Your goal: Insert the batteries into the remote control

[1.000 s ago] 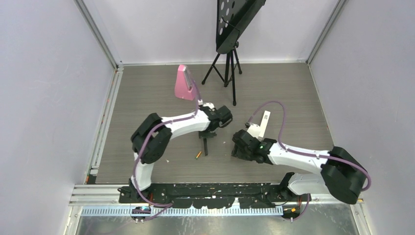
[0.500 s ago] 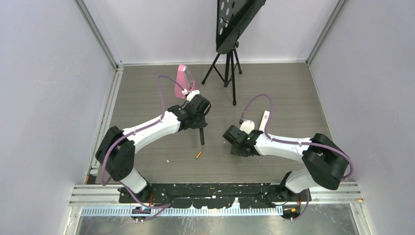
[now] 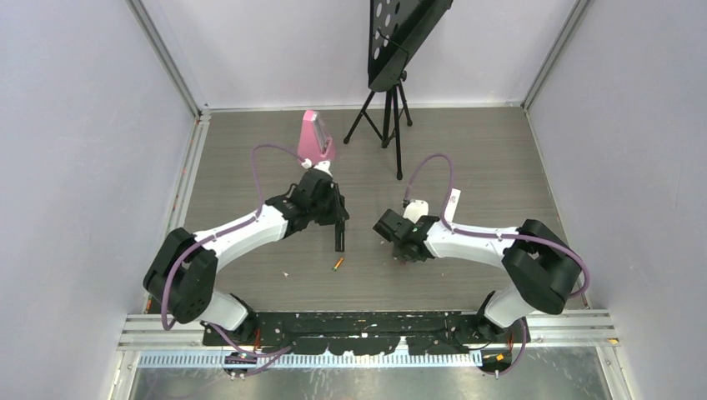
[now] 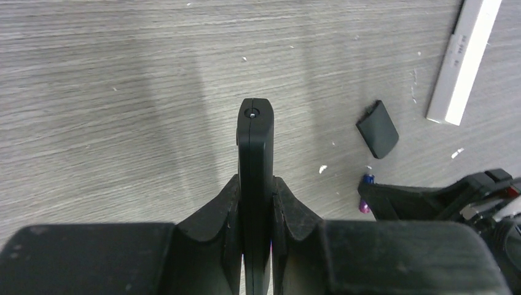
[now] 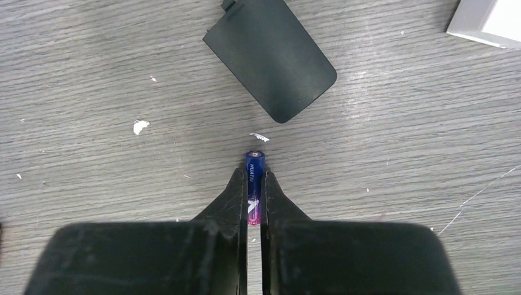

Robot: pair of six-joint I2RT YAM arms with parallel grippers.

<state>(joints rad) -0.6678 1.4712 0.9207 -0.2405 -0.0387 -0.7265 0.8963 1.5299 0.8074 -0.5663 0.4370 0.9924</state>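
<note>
Now right gripper [image 5: 254, 179] clamps the blue-purple battery [image 5: 255, 161], its tip poking out ahead; left gripper [image 4: 255, 184] clamps the remote control [image 4: 255, 132].

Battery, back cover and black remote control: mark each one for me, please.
battery [image 5: 254, 167], right wrist view, blue end showing past the jaws.
back cover [image 5: 270, 55], right wrist view, middle of its flat face.
remote control [image 4: 255, 146], left wrist view, narrow edge above the jaws.

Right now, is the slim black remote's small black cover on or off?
Off: the black cover lies on the table, apart from the remote.
</note>
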